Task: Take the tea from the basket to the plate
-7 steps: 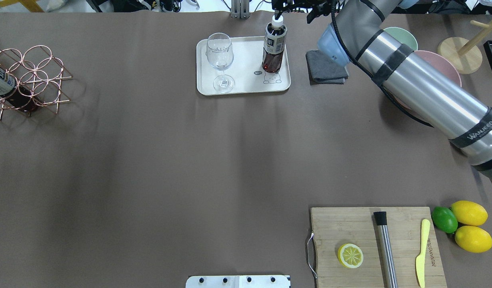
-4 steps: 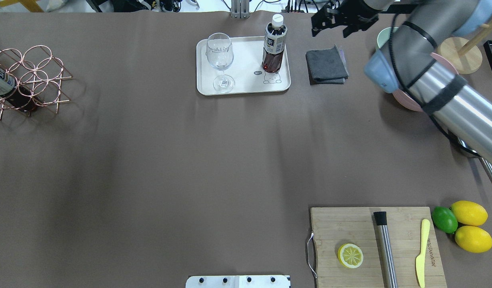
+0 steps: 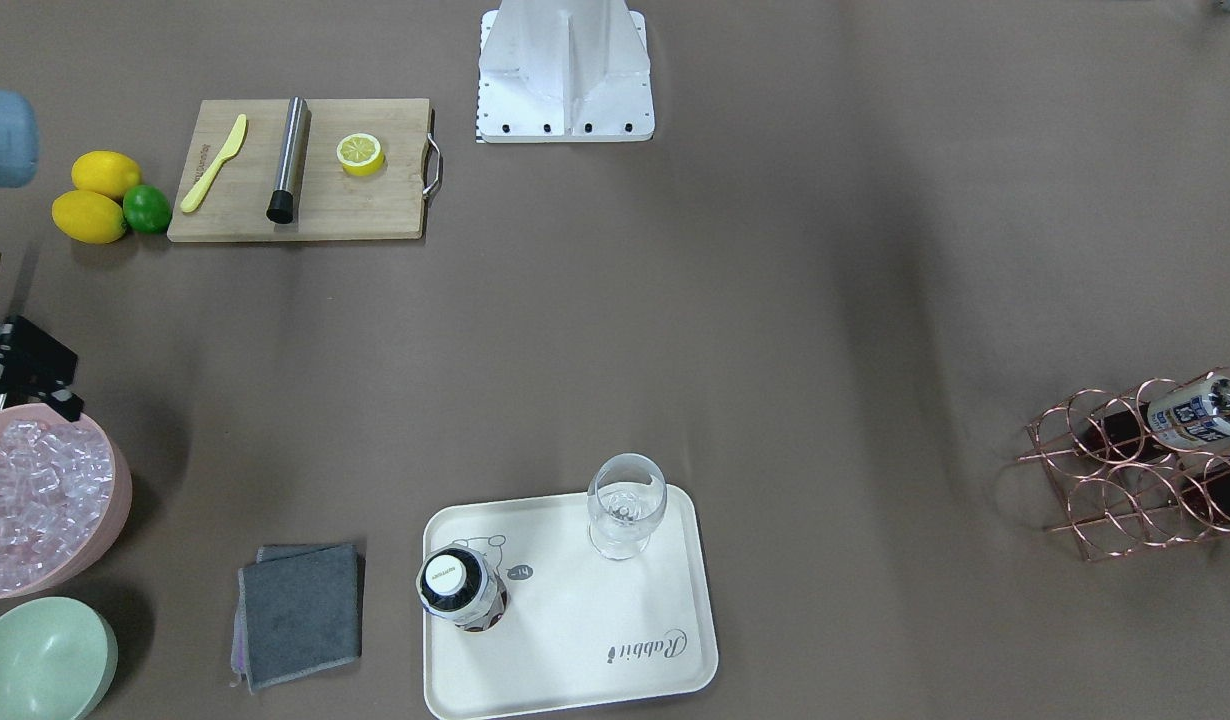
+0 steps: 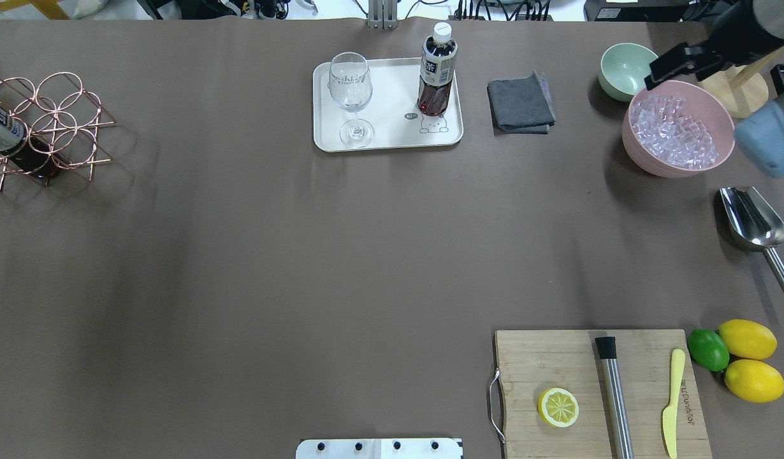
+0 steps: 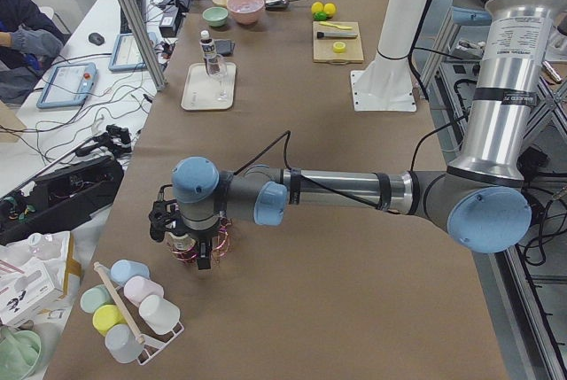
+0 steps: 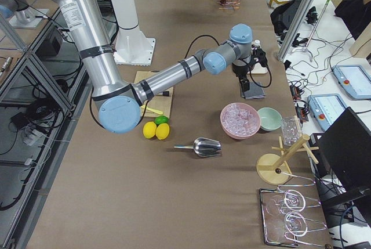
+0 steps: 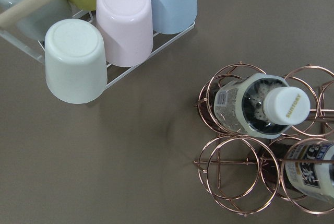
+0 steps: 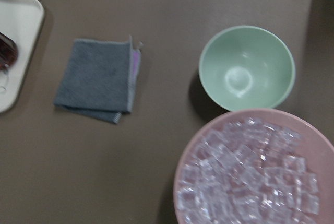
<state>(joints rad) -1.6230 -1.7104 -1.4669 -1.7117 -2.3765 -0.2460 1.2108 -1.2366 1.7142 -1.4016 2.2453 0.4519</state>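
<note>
One tea bottle (image 4: 438, 70) stands upright on the cream plate (image 4: 398, 137), beside the bear print; it also shows in the front view (image 3: 460, 590) on the plate (image 3: 595, 640). The copper wire basket (image 4: 54, 121) sits at the table's far left with two tea bottles standing in it. The left wrist view shows two bottles (image 7: 266, 109) in the basket's ring cells (image 7: 229, 174). My right gripper (image 4: 669, 67) looks open and empty, high over the far rim of the ice bowl. My left gripper (image 5: 190, 252) hovers over the basket; it is open and empty.
A wine glass (image 4: 350, 95) stands on the plate's left half. A grey cloth (image 4: 519, 105), pale green bowl (image 4: 624, 67), pink ice bowl (image 4: 679, 131) and metal scoop (image 4: 752, 220) lie to the right. A cutting board (image 4: 596, 389) is near right. A cup rack (image 7: 104, 31) stands beside the basket.
My right gripper has moved right, from just above the bottle's cap on the plate to over the ice bowl. The bottle stays upright on the plate.
</note>
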